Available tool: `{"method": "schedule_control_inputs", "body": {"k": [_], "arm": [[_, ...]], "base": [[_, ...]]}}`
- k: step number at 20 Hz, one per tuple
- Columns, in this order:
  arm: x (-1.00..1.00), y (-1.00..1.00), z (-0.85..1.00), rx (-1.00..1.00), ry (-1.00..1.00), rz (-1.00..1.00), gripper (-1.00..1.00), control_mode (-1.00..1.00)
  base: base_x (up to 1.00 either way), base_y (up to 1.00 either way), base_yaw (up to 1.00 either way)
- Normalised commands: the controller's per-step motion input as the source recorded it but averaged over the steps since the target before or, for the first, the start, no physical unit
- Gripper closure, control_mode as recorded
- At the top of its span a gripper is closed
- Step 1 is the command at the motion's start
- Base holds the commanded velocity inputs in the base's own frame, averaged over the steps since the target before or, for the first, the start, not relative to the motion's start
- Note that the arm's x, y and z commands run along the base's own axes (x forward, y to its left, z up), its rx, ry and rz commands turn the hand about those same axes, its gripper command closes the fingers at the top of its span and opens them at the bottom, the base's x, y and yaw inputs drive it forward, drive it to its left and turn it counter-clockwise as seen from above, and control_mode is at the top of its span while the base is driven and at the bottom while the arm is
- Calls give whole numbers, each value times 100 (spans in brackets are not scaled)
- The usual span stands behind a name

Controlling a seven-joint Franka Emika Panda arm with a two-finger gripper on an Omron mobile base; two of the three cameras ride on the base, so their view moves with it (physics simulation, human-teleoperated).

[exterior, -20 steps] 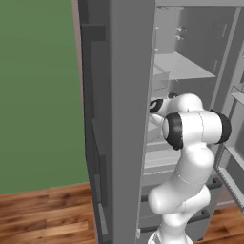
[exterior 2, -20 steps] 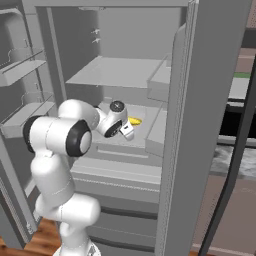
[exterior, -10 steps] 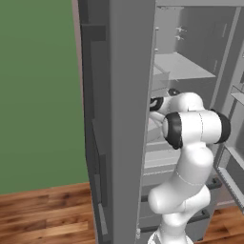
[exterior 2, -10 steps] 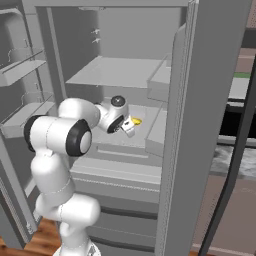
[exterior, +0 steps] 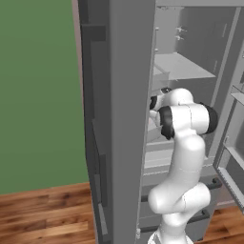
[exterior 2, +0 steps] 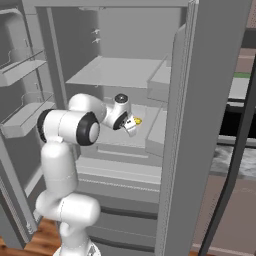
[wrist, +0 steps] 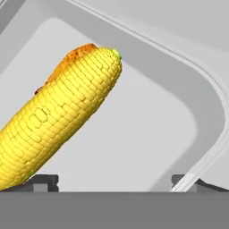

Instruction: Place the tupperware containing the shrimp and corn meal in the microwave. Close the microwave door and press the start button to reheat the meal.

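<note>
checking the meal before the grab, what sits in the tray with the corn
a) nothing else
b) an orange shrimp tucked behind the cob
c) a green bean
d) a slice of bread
b: in the hand view an orange shrimp peeks out behind the corn inside the tupperware.

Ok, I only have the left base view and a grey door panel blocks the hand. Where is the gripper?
Observer: The gripper is reaching into the open fridge, over its middle shelf.
Operator: Anything under it?
Observer: In the hand view, the corn lies in the tupperware, right ahead of the fingertips.
Operator: And the shrimp?
Observer: An orange edge of the shrimp peeks out behind the corn.
Operator: Holding anything?
Observer: No, the jaws stand wide open, empty.
</note>
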Motion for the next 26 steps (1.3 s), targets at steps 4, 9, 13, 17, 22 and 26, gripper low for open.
{"method": "schedule_control_inputs", "body": {"k": [4,9,13,17,22,26], "arm": [[11,0,-64,0,0,-2,100,-100],[0,0,-2,0,0,0,100,-100],[-43,0,-1,0,0,0,100,-100],[-98,0,2,0,0,0,100,-100],[-100,0,19,0,0,0,100,-100],[-100,0,43,1,0,0,100,-100]], "base": [[0,0,0],[0,0,0],[0,0,0],[0,0,0],[0,0,0],[0,0,0]]}}
